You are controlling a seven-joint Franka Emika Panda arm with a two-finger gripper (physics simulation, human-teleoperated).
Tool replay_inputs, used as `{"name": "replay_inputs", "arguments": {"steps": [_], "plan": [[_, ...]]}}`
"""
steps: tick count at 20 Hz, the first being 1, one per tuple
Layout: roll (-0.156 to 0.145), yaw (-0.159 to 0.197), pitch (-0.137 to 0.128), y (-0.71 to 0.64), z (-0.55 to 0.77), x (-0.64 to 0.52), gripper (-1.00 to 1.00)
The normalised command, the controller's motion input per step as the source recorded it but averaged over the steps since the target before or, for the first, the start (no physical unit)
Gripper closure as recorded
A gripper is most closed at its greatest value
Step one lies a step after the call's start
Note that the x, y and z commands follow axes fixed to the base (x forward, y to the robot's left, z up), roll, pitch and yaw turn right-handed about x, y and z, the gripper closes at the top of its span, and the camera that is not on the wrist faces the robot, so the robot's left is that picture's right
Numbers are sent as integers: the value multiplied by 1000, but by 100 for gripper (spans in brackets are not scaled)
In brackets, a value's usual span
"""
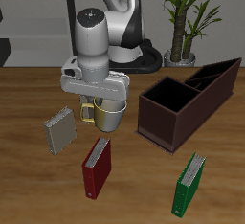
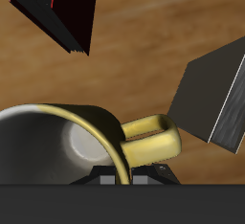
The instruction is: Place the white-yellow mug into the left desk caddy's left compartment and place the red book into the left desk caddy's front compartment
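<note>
The white-yellow mug [image 1: 109, 116] stands upright near the table's middle, its yellow handle turned toward the grey book. My gripper [image 1: 100, 106] comes down on the mug's rim by the handle and looks shut on its wall. In the wrist view the mug [image 2: 57, 142] fills the near field, right against the gripper [image 2: 122, 178]. The red book [image 1: 96, 166] lies nearer the table's front edge and also shows in the wrist view [image 2: 59, 12]. The left desk caddy [image 1: 163, 123], long and dark maroon, stands beside the mug with its compartments empty.
A grey book [image 1: 59, 128] lies beside the mug, opposite the caddy; it also shows in the wrist view [image 2: 212, 99]. A green book [image 1: 189, 183] lies near the front edge, in front of the caddy. A potted plant [image 1: 185, 22] stands behind the caddy.
</note>
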Motion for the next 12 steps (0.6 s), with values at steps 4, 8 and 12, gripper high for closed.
{"name": "replay_inputs", "arguments": {"steps": [4, 8, 12], "plan": [[6, 4, -59, 169, 548, -411, 100], [-3, 2, -27, 154, 459, -545, 100], [-47, -37, 4, 80, 257, -533, 100]]}}
